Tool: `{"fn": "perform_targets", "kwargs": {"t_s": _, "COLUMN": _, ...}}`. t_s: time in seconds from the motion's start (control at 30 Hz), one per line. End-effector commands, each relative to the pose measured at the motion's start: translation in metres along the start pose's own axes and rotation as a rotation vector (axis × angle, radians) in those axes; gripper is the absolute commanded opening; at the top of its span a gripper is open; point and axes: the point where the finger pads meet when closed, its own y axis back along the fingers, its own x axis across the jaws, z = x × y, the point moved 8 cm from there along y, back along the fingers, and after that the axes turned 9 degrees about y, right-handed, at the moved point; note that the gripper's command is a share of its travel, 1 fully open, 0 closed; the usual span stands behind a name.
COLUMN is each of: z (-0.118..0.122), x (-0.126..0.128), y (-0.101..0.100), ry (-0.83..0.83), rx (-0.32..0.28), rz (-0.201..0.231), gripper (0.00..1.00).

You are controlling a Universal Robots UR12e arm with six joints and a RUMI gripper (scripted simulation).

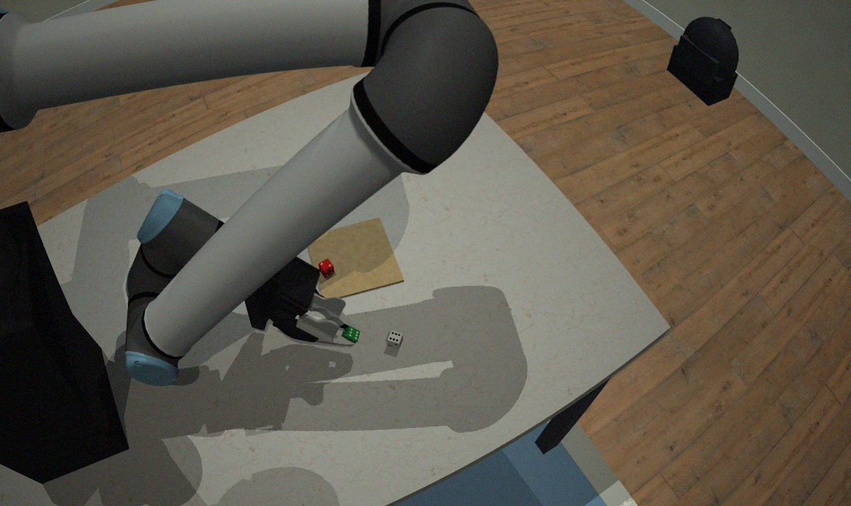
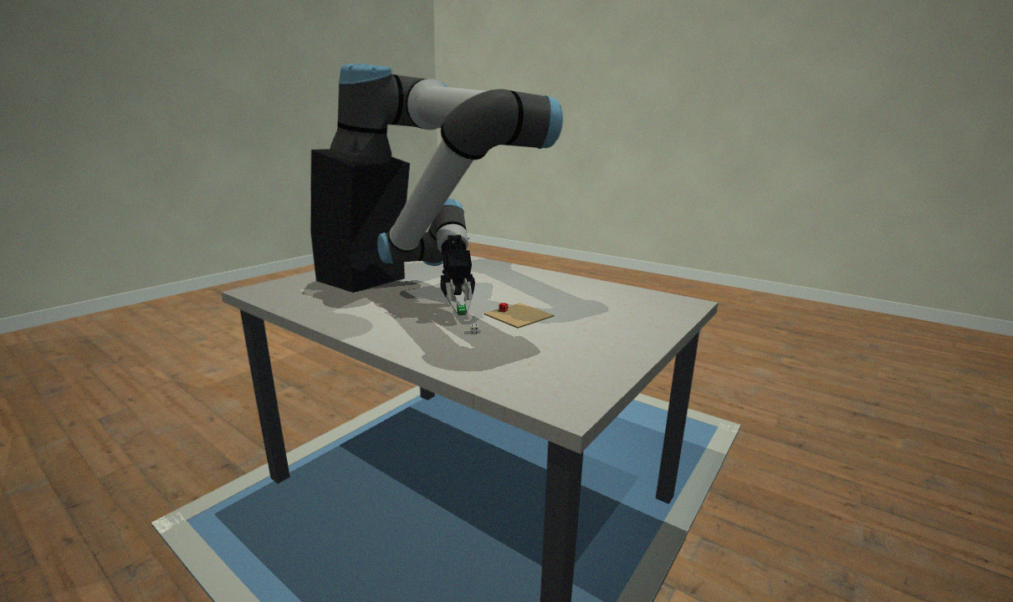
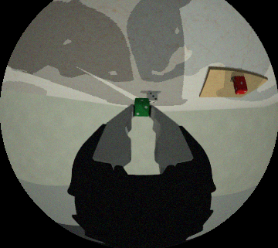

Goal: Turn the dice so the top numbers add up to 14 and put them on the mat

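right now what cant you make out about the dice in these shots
- Red die on the mat: top pips too small in the top and exterior views, blurred in the wrist view.
- Green die, held in the pincer: its sides are covered by the fingers, and whether it touches the table cannot be told.
- White die: partly hidden behind the green die in the wrist view; a speck in the exterior view.

Green die (image 1: 351, 334), white die (image 1: 394, 338), red die (image 1: 327, 268), tan mat (image 1: 365, 251).
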Motion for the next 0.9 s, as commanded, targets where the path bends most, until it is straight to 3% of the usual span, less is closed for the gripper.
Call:
{"fn": "perform_targets", "kwargs": {"t_s": 0.0, "z": -0.0093, "x": 0.0017, "y": -0.007, "ry": 0.0, "rx": 0.0, "rz": 0.0, "gripper": 0.03}}
{"fn": "perform_targets", "kwargs": {"t_s": 0.87, "z": -0.0114, "x": 0.002, "y": -0.0084, "ry": 0.0, "rx": 0.0, "rz": 0.0, "gripper": 0.03}}
